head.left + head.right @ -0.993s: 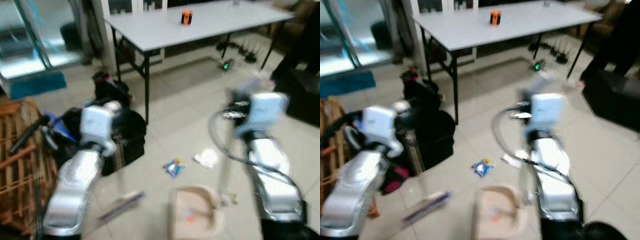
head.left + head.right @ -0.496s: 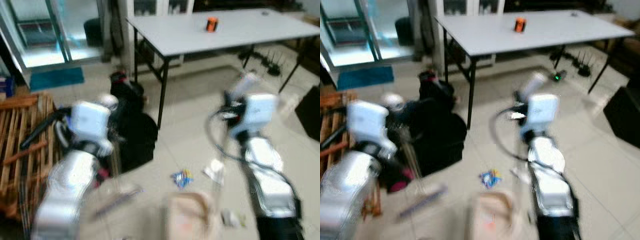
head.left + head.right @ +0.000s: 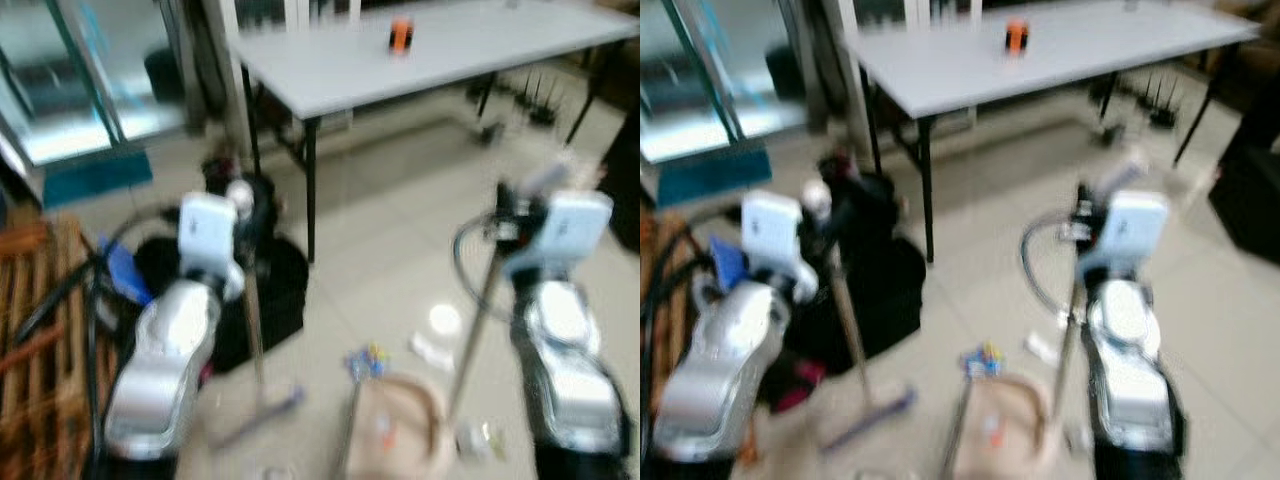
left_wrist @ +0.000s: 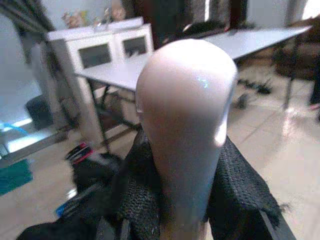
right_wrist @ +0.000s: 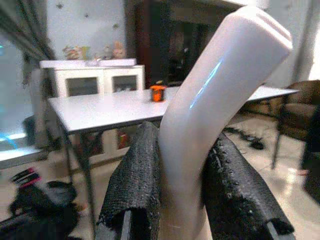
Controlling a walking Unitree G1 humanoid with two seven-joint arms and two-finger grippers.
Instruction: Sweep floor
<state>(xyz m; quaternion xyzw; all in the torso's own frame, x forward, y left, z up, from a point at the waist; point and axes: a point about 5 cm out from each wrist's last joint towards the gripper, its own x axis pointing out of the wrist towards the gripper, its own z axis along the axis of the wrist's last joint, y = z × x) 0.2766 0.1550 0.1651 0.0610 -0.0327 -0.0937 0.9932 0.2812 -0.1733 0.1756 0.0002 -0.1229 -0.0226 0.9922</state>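
a: how are the tools held?

b: the broom [image 3: 254,330] handle is clamped in the left gripper [image 4: 182,190], the dustpan [image 3: 400,430] handle in the right gripper [image 5: 182,185].

a: and the trash?

b: a wrapper [image 3: 366,360] and paper scraps [image 3: 433,348] are seen just beyond the dustpan, right of the broom head. the table [image 3: 440,50] is well behind it all.

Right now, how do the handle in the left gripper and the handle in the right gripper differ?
The broom handle in the left gripper ends in a rounded, domed tip and stands straight; its pole runs down to a brush head on the floor. The dustpan handle in the right gripper has a flat, slotted end and bends sideways; its pole reaches the tan dustpan. Both are pale and glossy, clamped between black jaws.
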